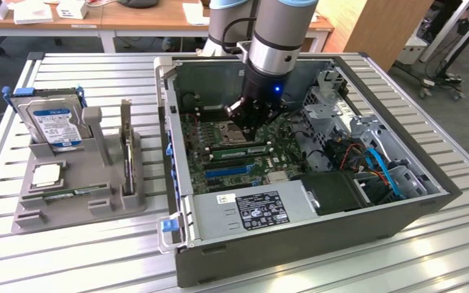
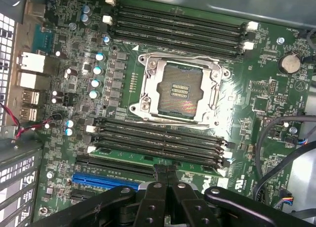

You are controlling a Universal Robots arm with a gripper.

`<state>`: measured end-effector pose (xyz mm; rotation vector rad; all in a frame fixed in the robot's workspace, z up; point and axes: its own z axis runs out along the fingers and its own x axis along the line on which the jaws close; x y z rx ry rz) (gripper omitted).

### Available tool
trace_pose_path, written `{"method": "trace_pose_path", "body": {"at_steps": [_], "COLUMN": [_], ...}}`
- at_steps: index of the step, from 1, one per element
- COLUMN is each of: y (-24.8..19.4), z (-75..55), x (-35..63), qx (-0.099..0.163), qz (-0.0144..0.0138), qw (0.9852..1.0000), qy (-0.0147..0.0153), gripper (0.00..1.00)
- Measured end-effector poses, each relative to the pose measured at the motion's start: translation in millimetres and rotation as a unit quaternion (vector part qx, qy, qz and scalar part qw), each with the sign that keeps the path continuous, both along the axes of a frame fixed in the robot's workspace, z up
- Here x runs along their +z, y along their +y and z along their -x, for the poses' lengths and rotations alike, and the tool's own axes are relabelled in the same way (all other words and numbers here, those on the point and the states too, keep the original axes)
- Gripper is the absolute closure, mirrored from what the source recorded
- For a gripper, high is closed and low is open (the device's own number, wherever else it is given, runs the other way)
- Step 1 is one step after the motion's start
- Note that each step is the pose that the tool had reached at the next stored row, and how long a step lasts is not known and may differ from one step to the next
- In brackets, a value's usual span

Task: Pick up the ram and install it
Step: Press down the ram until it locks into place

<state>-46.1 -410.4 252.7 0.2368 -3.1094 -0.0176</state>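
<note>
1 arm, 1 hand [image 1: 249, 129], fingers [image 2: 166, 175] pressed together, holding nothing, down inside the case [image 1: 300, 244] over the motherboard [image 1: 218, 131].

Case: 1 open grey metal tower lying on its side on the slatted metal worktop [image 1: 71, 256]. Inside: green motherboard, 1 boxy PSU [image 1: 255, 210] with a white-and-black label, 1 bare square CPU socket [image 2: 178, 91] with a metal frame, blue and black cables at the exterior view's right.

Wrist view: 2 banks of long black DIMM slots, one on each side of the socket, 4 per bank as far as I can count. 1 ram [image 2: 158, 156] stick, thin green board, sits in the slot of the nearer bank closest to the fingers; fingertips just beside it, contact hard to judge. 1 blue PCIe slot [image 2: 101, 181], 1 coin cell [image 2: 289, 64], a row of small silver-blue capacitors.

Grey plastic holder [image 1: 80, 201] on the worktop, the exterior view's left of the case: 1 silver hard drive [image 1: 54, 125] with a blue label standing upright, 1 upright card [image 1: 126, 146], 1 square chip [image 1: 47, 176] lying flat, 1 narrow green stick [image 1: 68, 195] lying in a front groove.
</note>
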Motion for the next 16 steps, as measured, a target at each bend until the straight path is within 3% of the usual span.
{"method": "trace_pose_path", "body": {"at_steps": [16], "y": [1.3], "z": [0.0], "x": [2.4], "qx": [-0.024], "qz": [0.0002], "qw": [0.9997], "qy": [-0.0019], "gripper": [0.90]}}
